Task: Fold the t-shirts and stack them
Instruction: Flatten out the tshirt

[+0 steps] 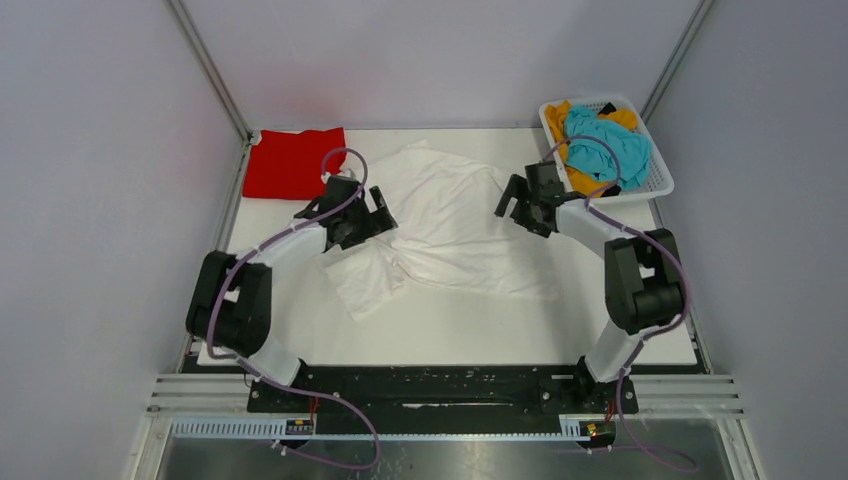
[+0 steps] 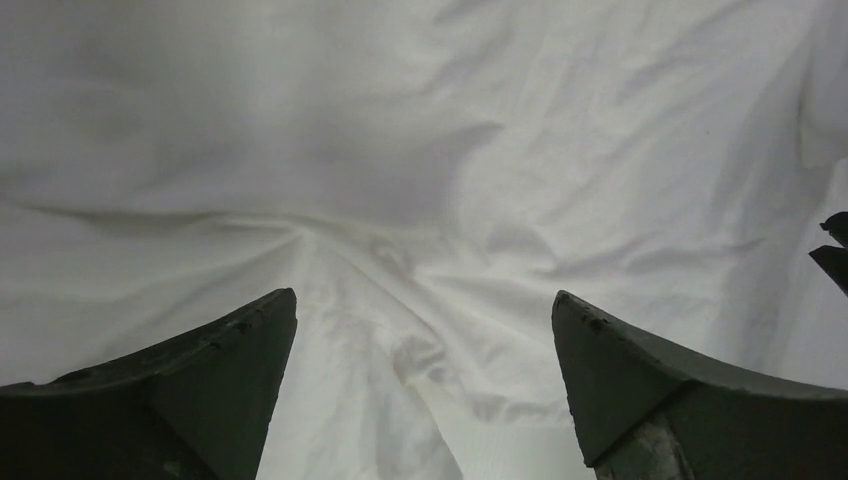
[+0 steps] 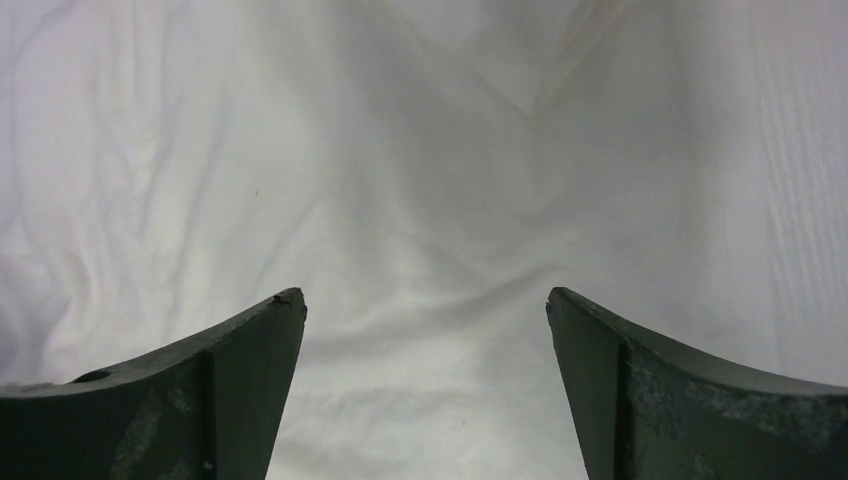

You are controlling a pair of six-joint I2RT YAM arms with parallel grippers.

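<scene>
1. Cloth first: the white t-shirt (image 1: 450, 215) lies spread but rumpled across the middle of the table (image 1: 450, 330), with one flap turned over at its near-left corner. I judge it is laid open like this so that you can fold it where it lies.
2. Your left gripper (image 1: 383, 216) hovers over the shirt's left side, jaws spread wide and grasping nothing. The left wrist view shows only creased white cloth between them.
3. Your right gripper (image 1: 508, 203) hovers over the shirt's right side, likewise released and empty, with wrinkled cloth below its jaws.
4. The two grippers face each other across the shirt, which suits a two-handed pinch at opposite sides. Neither fingertip touches the cloth.
5. The red t-shirt (image 1: 293, 162) lies folded flat at the far-left corner, near the white one. It is probably parked there as the base of the stack.
6. The teal t-shirt (image 1: 610, 145) and the orange-yellow t-shirt (image 1: 560, 112) sit bunched in the white basket (image 1: 660, 182) at the far right, teal on top, neither folded yet.
7. By my reading you are early in the task: one shirt is folded, the white one is under way and two wait. Flatten the wrinkles before you fold, or the creases may get trapped.
</scene>
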